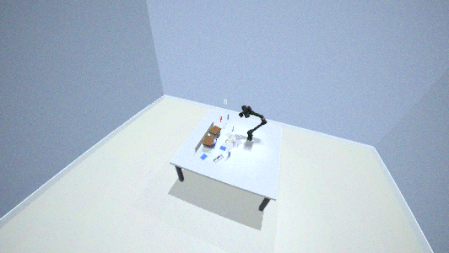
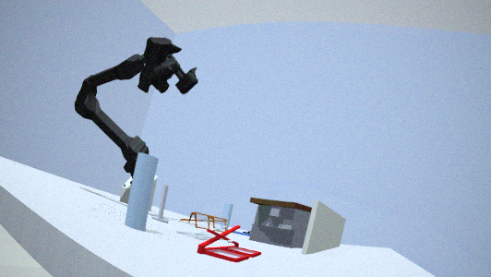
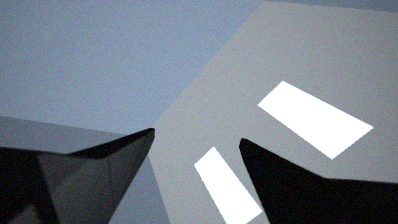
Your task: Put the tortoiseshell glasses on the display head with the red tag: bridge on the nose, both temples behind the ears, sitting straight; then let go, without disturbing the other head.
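Fingers of my gripper (image 1: 241, 114) (image 2: 191, 76) (image 3: 197, 136) stand apart, released, high above the table. The tortoiseshell glasses, presumably the amber-brown pair (image 1: 230, 138) (image 2: 208, 218), sit mid-table beyond the red frame (image 1: 220, 119) (image 2: 228, 251); a low, hurried descent could topple the near blue cylinder (image 2: 142, 191).

Red glasses and blue squares below the end effector (image 1: 240, 111) (image 2: 188, 59) (image 3: 197, 136)

Folded red glasses (image 1: 220, 119) (image 2: 201, 249) and a pale blue cylinder (image 1: 228, 116) (image 2: 142, 191) stand lower than it on the counter (image 1: 249, 174) (image 2: 374, 263). An upright pale panel (image 1: 198, 146) (image 2: 323, 227) and two blue squares, one (image 1: 203, 157) farther off than the other (image 1: 223, 148), also lie below its level. Bright ceiling lights (image 3: 315, 120) show past its fingertips.
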Robot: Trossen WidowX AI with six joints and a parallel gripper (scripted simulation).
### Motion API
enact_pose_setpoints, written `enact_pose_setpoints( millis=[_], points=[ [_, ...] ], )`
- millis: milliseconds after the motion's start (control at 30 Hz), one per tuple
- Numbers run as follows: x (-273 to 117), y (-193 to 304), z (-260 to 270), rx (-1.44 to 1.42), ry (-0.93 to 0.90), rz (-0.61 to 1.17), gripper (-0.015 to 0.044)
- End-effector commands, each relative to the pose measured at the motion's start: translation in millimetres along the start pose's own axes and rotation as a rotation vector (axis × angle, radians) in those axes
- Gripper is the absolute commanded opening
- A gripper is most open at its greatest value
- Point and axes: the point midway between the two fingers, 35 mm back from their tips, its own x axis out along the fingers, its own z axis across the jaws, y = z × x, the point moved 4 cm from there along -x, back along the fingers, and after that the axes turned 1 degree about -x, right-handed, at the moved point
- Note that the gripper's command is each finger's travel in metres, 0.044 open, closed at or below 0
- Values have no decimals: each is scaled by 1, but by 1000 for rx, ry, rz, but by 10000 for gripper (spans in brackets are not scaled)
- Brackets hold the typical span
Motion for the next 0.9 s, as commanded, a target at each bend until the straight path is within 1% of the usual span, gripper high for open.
enact_pose_setpoints(
  millis=[0,33,233,300,533,700,867],
  points=[
    [0,0,0,0,0,0,426],
    [0,0,0,0,0,0,440],
    [0,0,0,0,0,0,440],
    [1,3,9,63,-40,11,387],
    [6,20,107,678,-471,151,204],
    [-5,11,176,1072,-824,308,200],
    [-25,-8,233,1361,-1209,526,200]
  ],
)
